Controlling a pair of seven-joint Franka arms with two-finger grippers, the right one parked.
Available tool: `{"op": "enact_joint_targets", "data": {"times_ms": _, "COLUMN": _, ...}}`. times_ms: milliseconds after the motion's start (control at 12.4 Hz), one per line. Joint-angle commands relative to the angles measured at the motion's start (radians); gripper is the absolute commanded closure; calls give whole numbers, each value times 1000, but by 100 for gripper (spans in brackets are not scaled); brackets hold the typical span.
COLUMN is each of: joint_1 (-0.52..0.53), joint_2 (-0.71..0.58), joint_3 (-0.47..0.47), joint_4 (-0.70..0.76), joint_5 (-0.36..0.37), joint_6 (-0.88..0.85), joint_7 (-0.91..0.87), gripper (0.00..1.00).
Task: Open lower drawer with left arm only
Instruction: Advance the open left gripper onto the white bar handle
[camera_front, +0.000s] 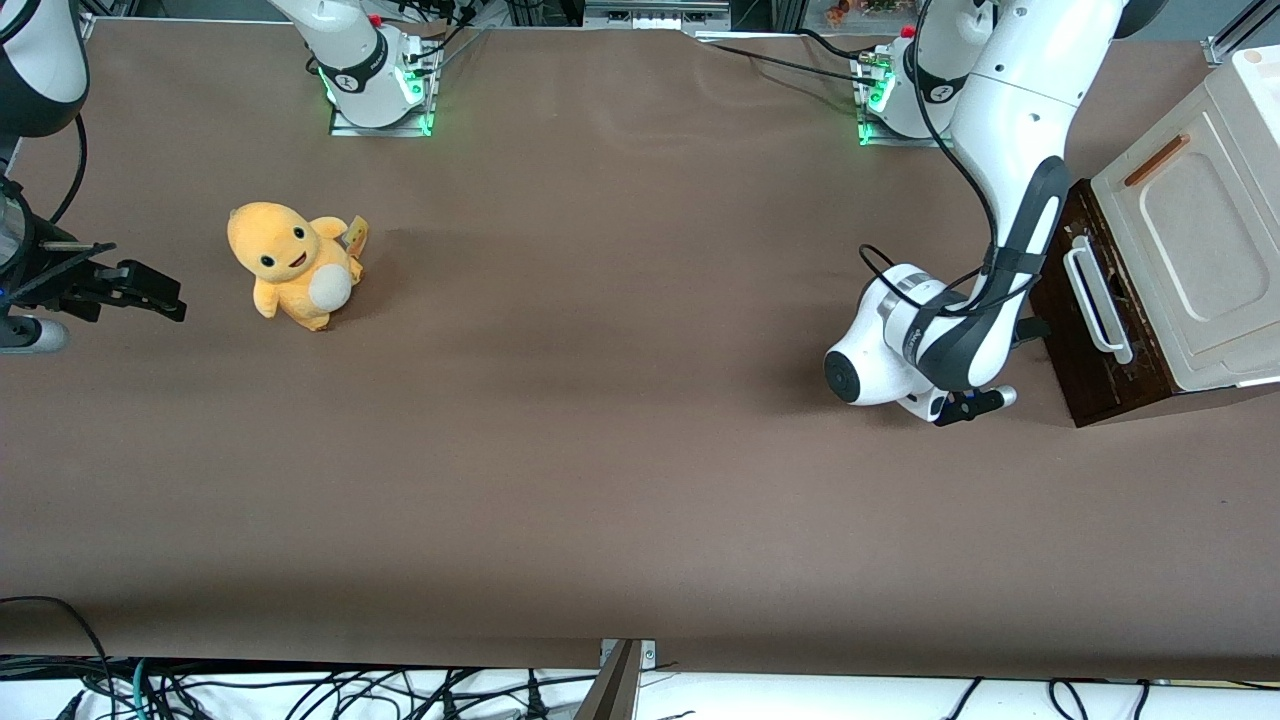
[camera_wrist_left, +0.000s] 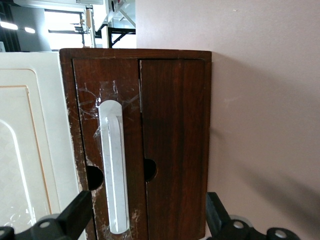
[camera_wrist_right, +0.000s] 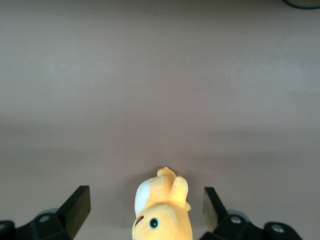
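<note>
Lower drawer (camera_wrist_left: 150, 150), at working arm's end of tabletop (camera_front: 600, 450), looks shut. Gripper (camera_wrist_left: 145, 220) jaws released, just in front; centre over white handle (camera_wrist_left: 114, 167) w/ both sides clear, then clench & pull straight.

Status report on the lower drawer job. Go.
Gripper open, facing the lower drawer, fingers either side of the white handle, not touching. Drawer shut. Nothing between them.
</note>
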Motion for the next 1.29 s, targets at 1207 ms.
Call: {"op": "enact_joint_targets", "data": {"times_ms": 1207, "joint_1": 16, "joint_2": 32, "joint_3": 32, "joint_4": -93, "joint_5": 174, "joint_6": -163, "joint_7": -100, "gripper": 0}}
